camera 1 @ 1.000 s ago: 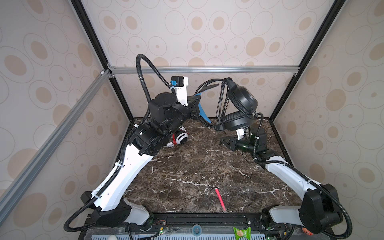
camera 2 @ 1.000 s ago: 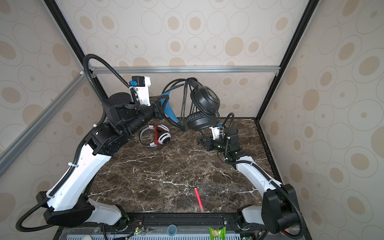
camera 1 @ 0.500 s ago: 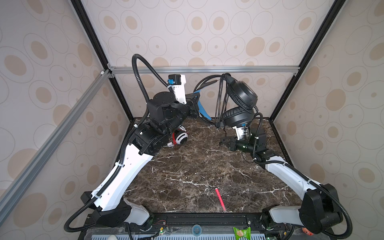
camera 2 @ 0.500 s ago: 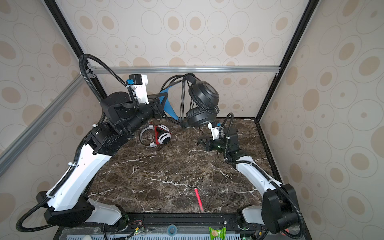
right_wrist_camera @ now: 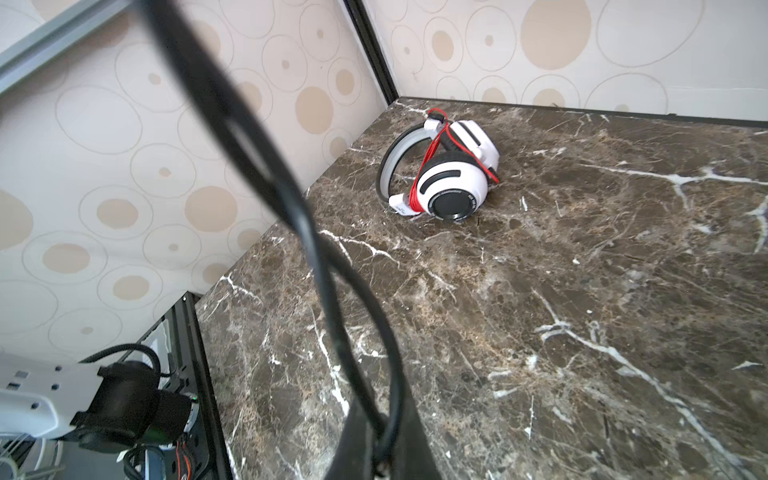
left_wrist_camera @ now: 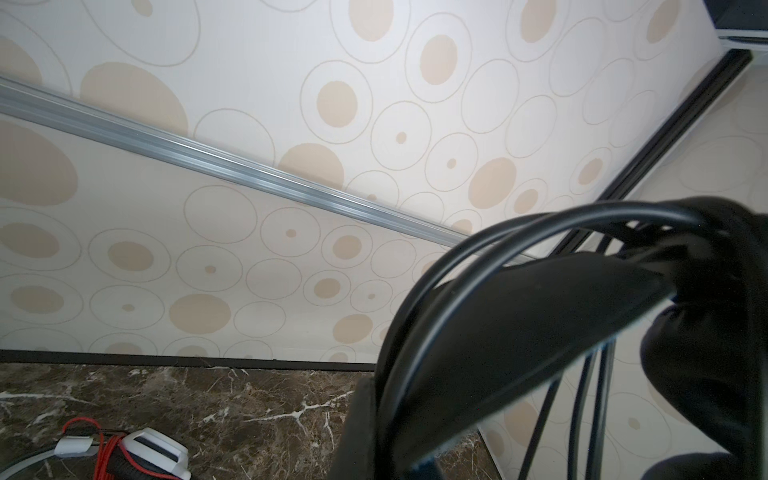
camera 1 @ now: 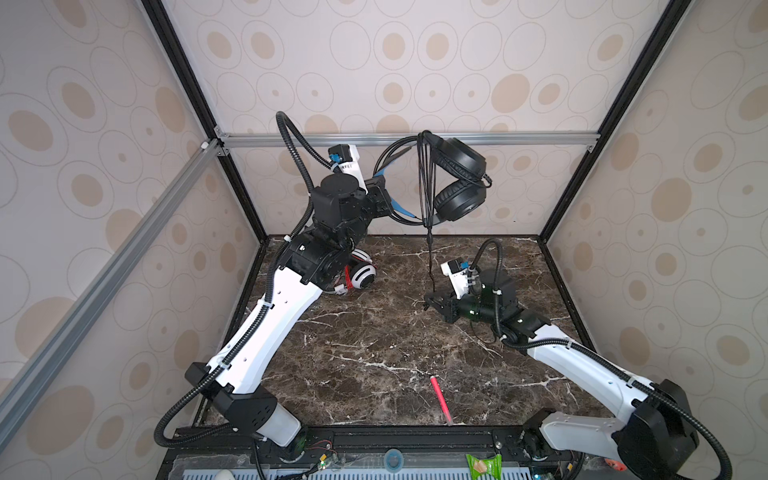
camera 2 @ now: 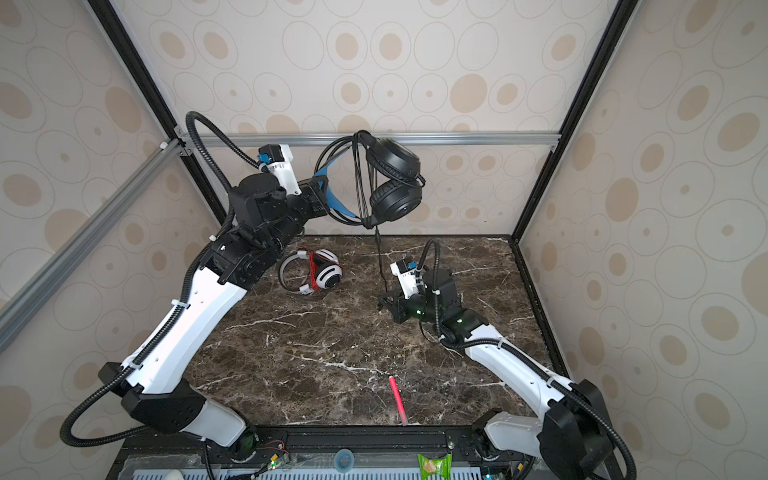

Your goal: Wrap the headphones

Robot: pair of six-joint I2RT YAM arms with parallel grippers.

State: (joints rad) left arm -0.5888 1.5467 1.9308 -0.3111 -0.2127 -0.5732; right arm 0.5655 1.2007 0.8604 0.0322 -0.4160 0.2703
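The black headphones (camera 1: 459,183) (camera 2: 395,178) hang high in front of the back wall. My left gripper (camera 1: 388,199) (camera 2: 322,195) is shut on their blue-lined band (left_wrist_camera: 519,332). Their black cord (camera 1: 431,257) (camera 2: 380,257) is looped several times over the headset, and one strand drops down to my right gripper (camera 1: 428,301) (camera 2: 381,301). That gripper hovers well above the table, shut on the cord (right_wrist_camera: 291,208) near its end. The white headphones (camera 1: 361,276) (camera 2: 326,274) (right_wrist_camera: 451,178) lie at the back left, bound in their red cord.
A thin pink-red pen (camera 1: 440,399) (camera 2: 397,399) lies near the front edge of the marble table (camera 1: 374,345). A metal rail (camera 1: 415,139) crosses the back wall just above the raised headset. Walls close off three sides.
The left arm has moved the black headphones back and a little leftward. The right gripper has shut on the hanging cord and moved forward, and the strand now runs straight.
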